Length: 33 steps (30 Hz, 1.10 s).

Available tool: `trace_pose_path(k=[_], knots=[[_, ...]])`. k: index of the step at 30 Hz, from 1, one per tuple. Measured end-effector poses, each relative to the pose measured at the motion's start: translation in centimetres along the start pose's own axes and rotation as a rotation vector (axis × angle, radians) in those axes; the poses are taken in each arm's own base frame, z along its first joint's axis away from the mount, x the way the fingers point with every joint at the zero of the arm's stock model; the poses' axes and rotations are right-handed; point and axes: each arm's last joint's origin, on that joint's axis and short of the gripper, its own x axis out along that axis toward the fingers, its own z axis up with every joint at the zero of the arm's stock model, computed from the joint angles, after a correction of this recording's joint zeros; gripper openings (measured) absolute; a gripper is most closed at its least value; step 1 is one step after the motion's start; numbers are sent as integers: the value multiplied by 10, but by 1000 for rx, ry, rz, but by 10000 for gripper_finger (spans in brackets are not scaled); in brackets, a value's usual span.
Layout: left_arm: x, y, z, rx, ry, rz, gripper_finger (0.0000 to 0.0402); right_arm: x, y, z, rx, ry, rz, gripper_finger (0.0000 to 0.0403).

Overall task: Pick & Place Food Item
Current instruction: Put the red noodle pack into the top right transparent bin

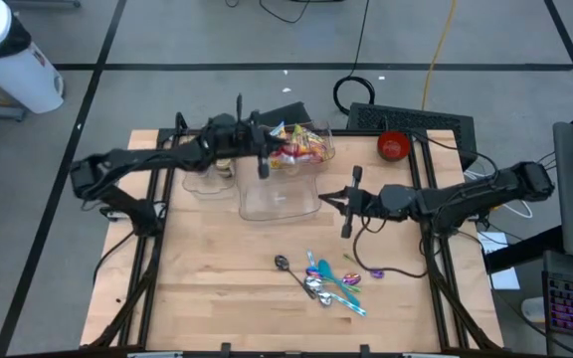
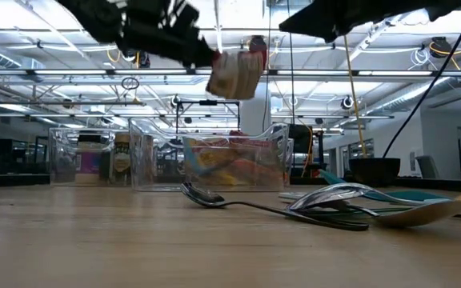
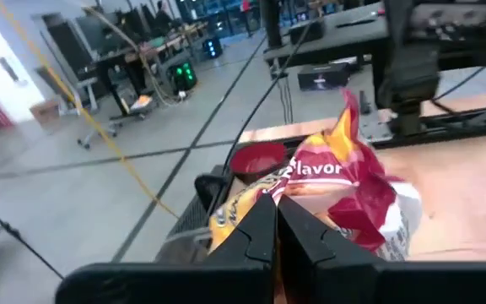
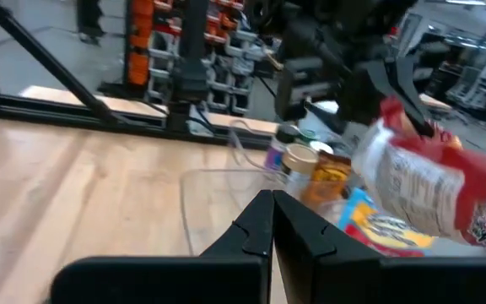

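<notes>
1. Nearest us: spoons [image 1: 324, 280] lie in a heap on the wooden table [image 1: 207, 298].
2. R gripper [image 1: 348, 202] hangs just beside the clear bin [image 1: 277, 194], fingers pressed together, nothing in them.
3. L gripper [image 1: 264, 151] is clamped on a snack bag [image 2: 234, 74], held up above the bin w/ other packets.
4. Red bowl [image 1: 393, 146] at far edge.

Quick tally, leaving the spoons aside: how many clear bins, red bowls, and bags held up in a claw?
Clear bins: 3
Red bowl: 1
Snack bag in left claw: 1
Total: 5
</notes>
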Motion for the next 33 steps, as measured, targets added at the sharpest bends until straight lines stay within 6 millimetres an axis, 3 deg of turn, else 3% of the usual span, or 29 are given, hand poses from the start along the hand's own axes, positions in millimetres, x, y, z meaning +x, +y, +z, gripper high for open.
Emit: trace_pose_path(k=[8,14,20,27,33], knots=[[22,30,-68,-82,159,38,3,5,-15,-6,-4,44,-59,0],[28,41,-107,-257,260,75,11,5,-18,-7,6,48,-68,0],[30,40,-118,-391,299,81,5,4,-13,-6,6,44,-50,0],[33,28,-121,-369,360,37,18,4,-12,-6,40,42,-46,0],[33,27,-118,-410,368,103,15,4,-12,-6,61,42,-46,0]])
